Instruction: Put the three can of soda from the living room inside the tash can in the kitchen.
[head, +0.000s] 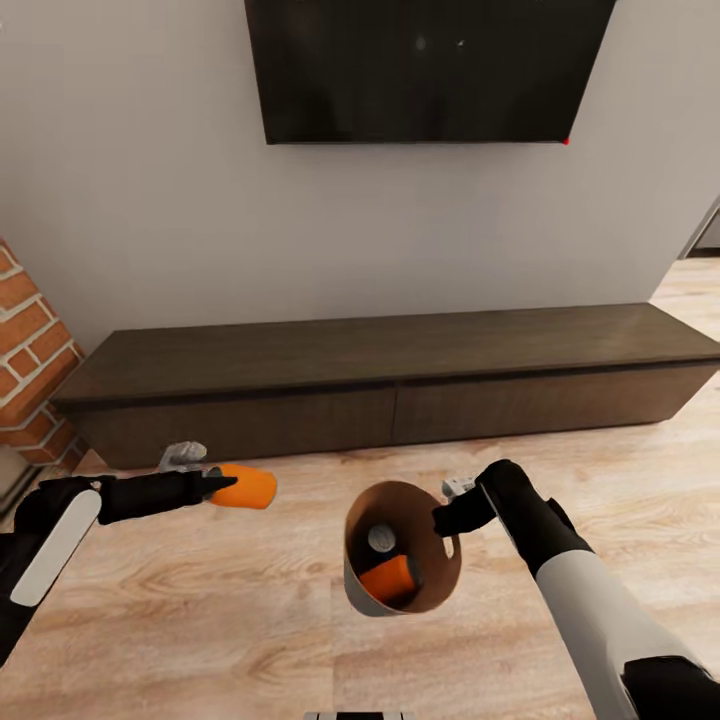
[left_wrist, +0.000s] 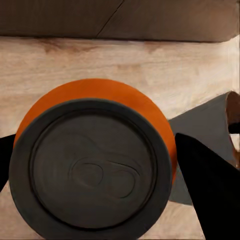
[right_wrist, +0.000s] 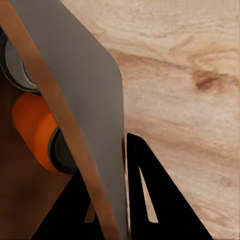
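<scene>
Head view: my right gripper (head: 447, 520) pinches the bin (head: 425, 590) rim, two cans inside, prob. one dark. Left gripper (head: 222, 484) clamps the third can (head: 248, 486) beside it; drop-in & kitchen trip left.

No words, numbers or signs can be read anywhere. The orange can (left_wrist: 95, 160) has a grey top with a pull tab. The TV (head: 430, 70) above the long cabinet (head: 390, 385) is dark and blank.
</scene>
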